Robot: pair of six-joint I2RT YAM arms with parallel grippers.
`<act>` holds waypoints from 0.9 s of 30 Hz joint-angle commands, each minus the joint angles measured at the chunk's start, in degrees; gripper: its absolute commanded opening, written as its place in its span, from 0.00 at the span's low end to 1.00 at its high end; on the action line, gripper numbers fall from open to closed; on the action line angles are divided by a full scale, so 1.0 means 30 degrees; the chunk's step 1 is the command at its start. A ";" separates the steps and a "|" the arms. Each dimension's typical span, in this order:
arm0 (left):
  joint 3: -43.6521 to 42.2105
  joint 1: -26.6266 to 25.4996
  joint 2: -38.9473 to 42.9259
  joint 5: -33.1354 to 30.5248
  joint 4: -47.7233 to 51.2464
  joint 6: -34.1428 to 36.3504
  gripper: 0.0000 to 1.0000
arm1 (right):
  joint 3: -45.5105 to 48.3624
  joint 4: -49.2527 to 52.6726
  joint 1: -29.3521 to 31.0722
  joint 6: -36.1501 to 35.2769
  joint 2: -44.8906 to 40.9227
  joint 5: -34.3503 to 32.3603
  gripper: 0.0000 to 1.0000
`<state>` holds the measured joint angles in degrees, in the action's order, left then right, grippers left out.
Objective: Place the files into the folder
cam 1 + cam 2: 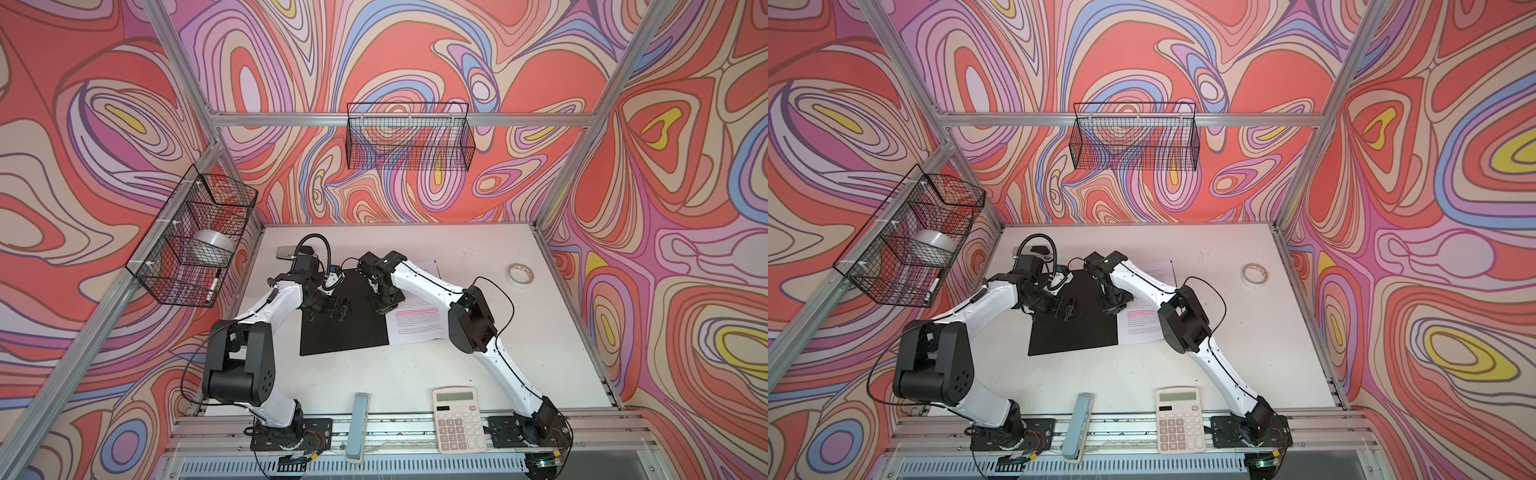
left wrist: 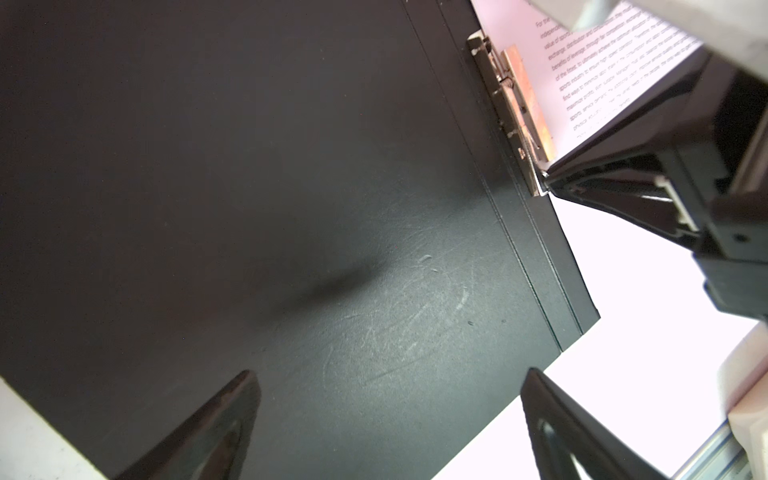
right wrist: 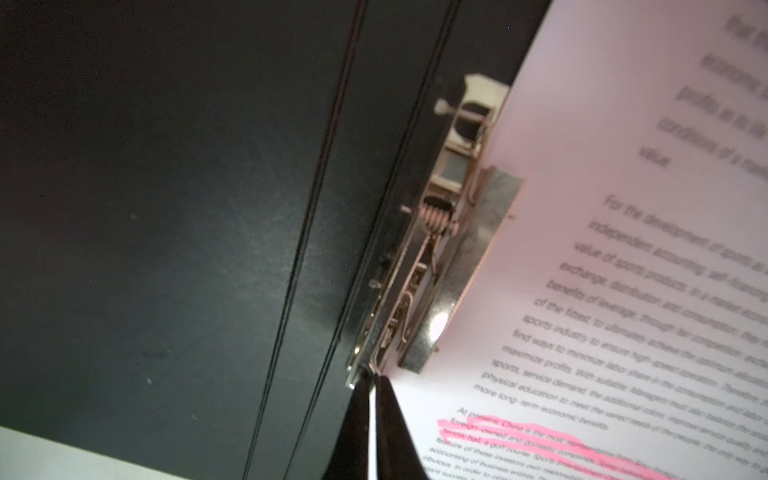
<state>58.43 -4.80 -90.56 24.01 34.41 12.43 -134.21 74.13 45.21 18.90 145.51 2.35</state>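
files [image 3: 623, 291] — "For the development", "sports industry" (rest blurred)

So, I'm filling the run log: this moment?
flat black open folder; white printed files under metal clip; right fingers shut on clip; left fingers open above folder

You are working inside a three-sided booth. In both top views the walls [image 1: 415, 50] carry a swirling print of coral, pink, lilac, blue and yellow, outlined in dark lines. An aluminium frame [image 1: 291, 119] follows the wall joints and crosses the back. The back basket [image 1: 409, 153], black wire, hangs on that crossbar. The side basket [image 1: 178, 286], black wire with compartments, hangs on the left bar. The surface [image 1: 415, 374] is white, matte and lightly speckled. An aluminium rail [image 1: 395, 424] runs along its near edge. Light is even, shadows soft.
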 commanded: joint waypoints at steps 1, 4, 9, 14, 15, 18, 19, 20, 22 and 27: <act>-0.0201 0.0017 0.0503 -0.0033 0.0218 0.0440 0.99 | 0.0797 0.0076 -0.0461 -0.0201 0.1582 -0.1249 0.06; -0.0172 0.0015 0.0510 -0.0006 0.0247 0.0422 0.99 | 0.0706 0.0048 -0.0482 -0.0219 0.1645 -0.1168 0.06; -0.0171 0.0017 0.0536 0.0026 0.0247 0.0372 0.99 | 0.0673 -0.0098 -0.0494 -0.0234 0.1728 -0.0996 0.06; -0.0172 0.0017 0.0522 0.0063 0.0248 0.0324 0.99 | 0.0532 -0.0217 -0.0511 -0.0249 0.1617 -0.0533 0.06; -0.0172 0.0017 0.0568 0.0061 0.0248 0.0292 0.99 | 0.0479 -0.0188 -0.0511 -0.0234 0.1575 -0.0473 0.06; -0.0172 0.0017 0.0583 0.0083 0.0240 0.0297 0.99 | 0.0279 -0.0188 -0.0517 -0.0205 0.1392 -0.0239 0.06; -0.0142 0.0017 0.0618 0.0103 0.0247 0.0253 0.99 | 0.0212 -0.0188 -0.0521 -0.0204 0.1338 -0.0100 0.06; -0.0142 0.0017 0.0656 0.0127 0.0273 0.0271 0.99 | 0.0154 -0.0215 -0.0526 -0.0183 0.1269 -0.0016 0.06; -0.0113 0.0017 0.0686 0.0107 0.0304 0.0253 0.99 | 0.0027 -0.0225 -0.0524 -0.0145 0.1121 0.0126 0.06; 0.0001 0.0017 0.0829 0.0077 0.0403 0.0304 0.99 | -0.0280 -0.0137 -0.0532 -0.0143 0.0919 0.0419 0.06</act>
<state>58.43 -4.80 -89.76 24.01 34.44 12.40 -135.20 74.48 44.53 18.70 145.84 4.82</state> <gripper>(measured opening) 0.988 0.063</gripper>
